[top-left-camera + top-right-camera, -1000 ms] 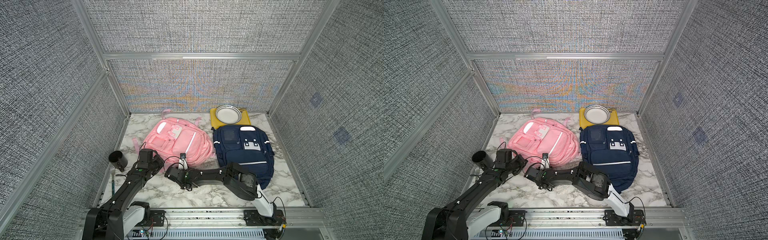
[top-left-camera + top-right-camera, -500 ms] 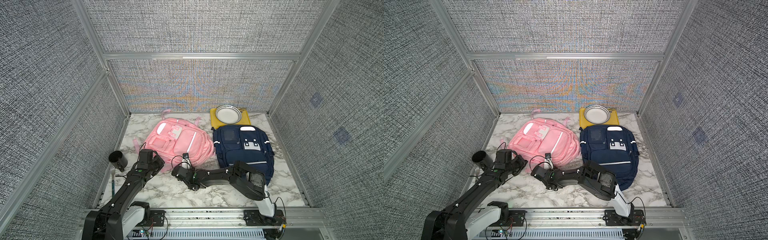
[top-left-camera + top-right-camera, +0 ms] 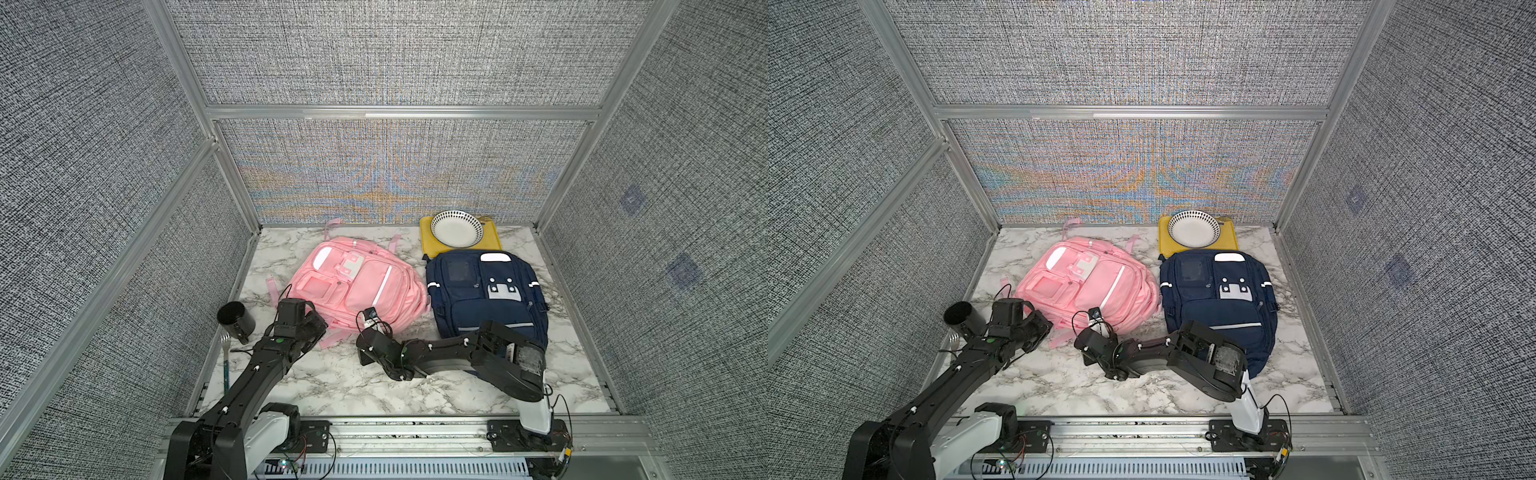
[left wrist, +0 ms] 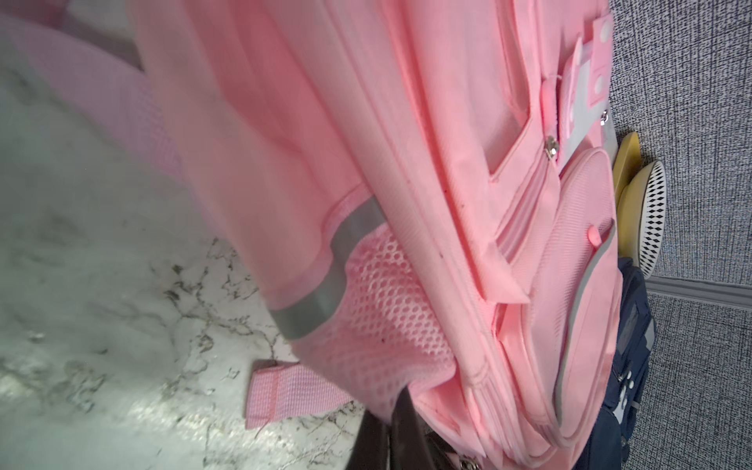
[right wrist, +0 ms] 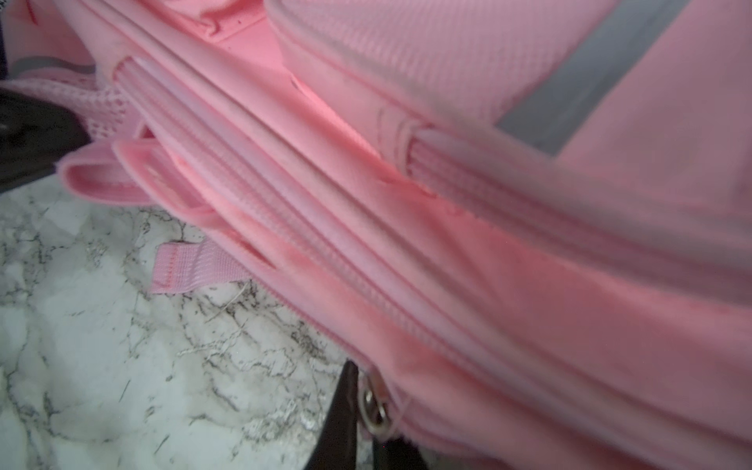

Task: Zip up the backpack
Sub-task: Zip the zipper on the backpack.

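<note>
The soft pink fabric backpack (image 3: 365,282) lies flat on the marble-patterned tabletop (image 3: 332,386), its near edge at both arms: the right gripper (image 5: 364,419) is clamped on its small metal zipper pull (image 5: 375,407), and the left gripper (image 4: 390,427) is pinched tight on fabric by the mesh-pocket corner.

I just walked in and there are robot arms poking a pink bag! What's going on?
Two robot arms are working on zipping the pink backpack, which lies flat on the table. The left arm has its jaws shut on the bag's near corner, holding it. The right arm has its jaws shut on a metal zipper pull. The blue backpack beside it is not being handled.
</note>
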